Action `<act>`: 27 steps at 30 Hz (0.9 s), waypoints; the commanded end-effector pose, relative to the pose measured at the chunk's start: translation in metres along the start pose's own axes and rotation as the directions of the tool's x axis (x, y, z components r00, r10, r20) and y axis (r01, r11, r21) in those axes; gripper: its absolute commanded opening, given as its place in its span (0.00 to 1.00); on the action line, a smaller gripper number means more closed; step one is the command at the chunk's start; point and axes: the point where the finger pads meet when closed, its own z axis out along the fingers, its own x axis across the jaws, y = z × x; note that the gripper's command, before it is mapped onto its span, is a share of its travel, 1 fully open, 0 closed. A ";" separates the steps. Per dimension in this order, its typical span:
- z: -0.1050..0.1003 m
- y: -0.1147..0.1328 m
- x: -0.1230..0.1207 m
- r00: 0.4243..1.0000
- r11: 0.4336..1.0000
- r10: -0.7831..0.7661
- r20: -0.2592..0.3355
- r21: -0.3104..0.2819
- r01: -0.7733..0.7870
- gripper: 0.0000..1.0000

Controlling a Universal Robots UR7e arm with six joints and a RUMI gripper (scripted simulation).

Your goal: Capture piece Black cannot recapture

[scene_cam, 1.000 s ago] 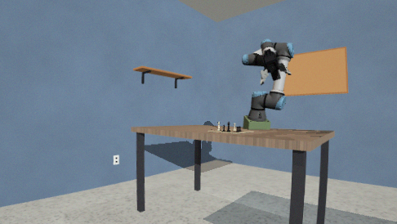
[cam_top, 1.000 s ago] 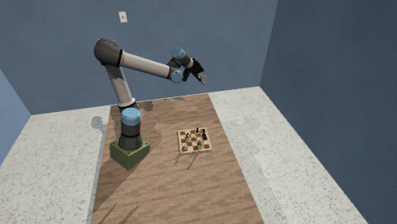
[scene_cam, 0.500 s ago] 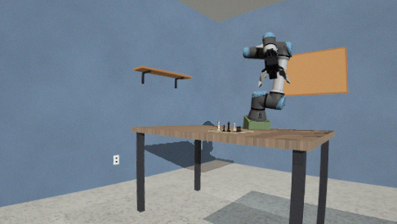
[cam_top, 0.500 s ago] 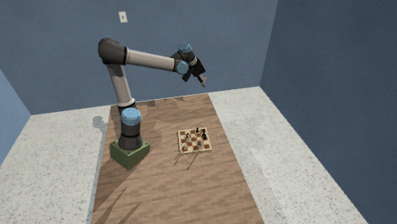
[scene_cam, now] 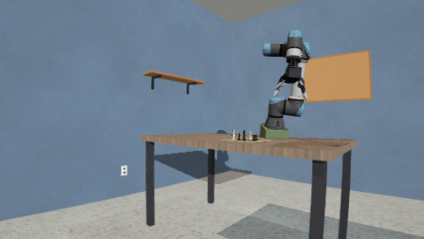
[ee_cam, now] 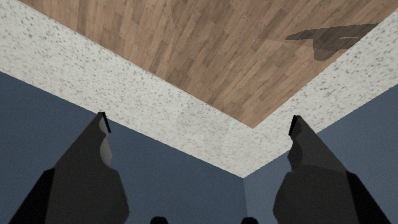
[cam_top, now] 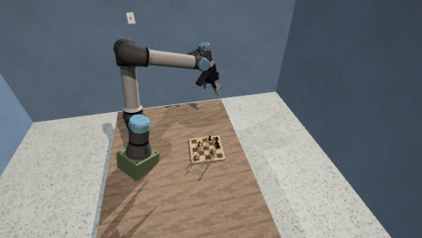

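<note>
A small chessboard (cam_top: 207,149) lies on the wooden table, to the right of the arm's green base. Several white and black pieces (cam_top: 207,147) stand on it, too small to tell apart. The board also shows in the exterior view (scene_cam: 244,139), with the pieces upright (scene_cam: 243,134). My gripper (cam_top: 214,83) hangs high in the air above the table's far end, well away from the board. It also shows in the exterior view (scene_cam: 283,85). In the wrist view the gripper (ee_cam: 199,127) is open and empty, over the table's far corner; the board is out of that view.
The arm's green base (cam_top: 137,161) stands on the table at the left of the board. A wall shelf (scene_cam: 174,78) and an orange panel (scene_cam: 338,76) hang on the walls. The table's far corner (ee_cam: 252,125) meets speckled floor.
</note>
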 end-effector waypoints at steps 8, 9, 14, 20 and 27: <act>0.032 -0.022 -0.006 0.966 0.922 -0.235 0.108 0.339 0.186 1.00; 0.037 -0.026 -0.007 0.956 0.901 -0.268 0.116 0.383 0.206 1.00; 0.050 -0.035 -0.010 0.922 0.825 -0.365 0.128 0.503 0.257 1.00; 0.070 -0.050 -0.013 0.852 0.672 -0.510 0.118 0.673 0.309 1.00; 0.084 -0.060 -0.016 0.791 0.539 -0.605 0.090 0.778 0.324 1.00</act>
